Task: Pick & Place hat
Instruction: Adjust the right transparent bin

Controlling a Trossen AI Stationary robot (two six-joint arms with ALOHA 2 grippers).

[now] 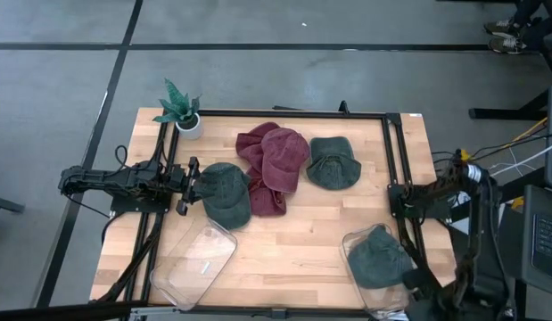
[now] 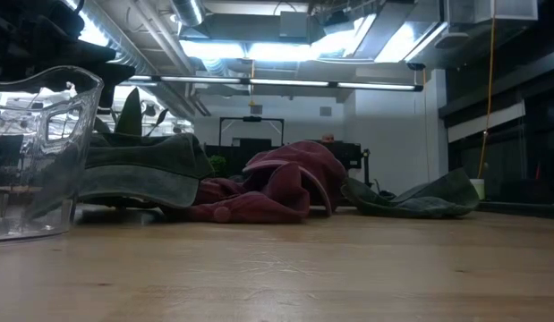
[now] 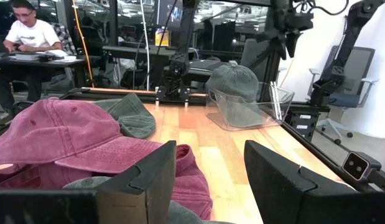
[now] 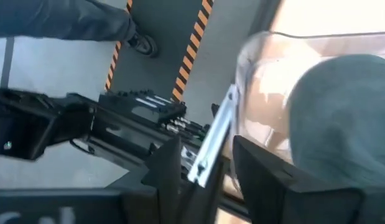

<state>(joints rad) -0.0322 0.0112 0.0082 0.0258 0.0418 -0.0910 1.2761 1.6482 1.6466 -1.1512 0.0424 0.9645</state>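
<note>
Hat (image 1: 226, 192) lying just ahead of the left gripper (image 1: 190, 185), beside the red hats (image 1: 274, 165) | fingers spread, nothing held | left arm nearer | right gripper (image 4: 204, 165) moving and closing near the bin (image 1: 379, 267).

A robotics lab: exposed ceiling ducts (image 2: 160, 36), a person at a desk (image 3: 37, 59), hazard-striped floor tape (image 4: 192, 43)

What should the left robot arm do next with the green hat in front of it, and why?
Probably ease forward and close on the green hat. The left gripper sits at its edge with jaws open, holding nothing, and the clear bin nearest it holds no hat, while the other bin already holds one.
</note>
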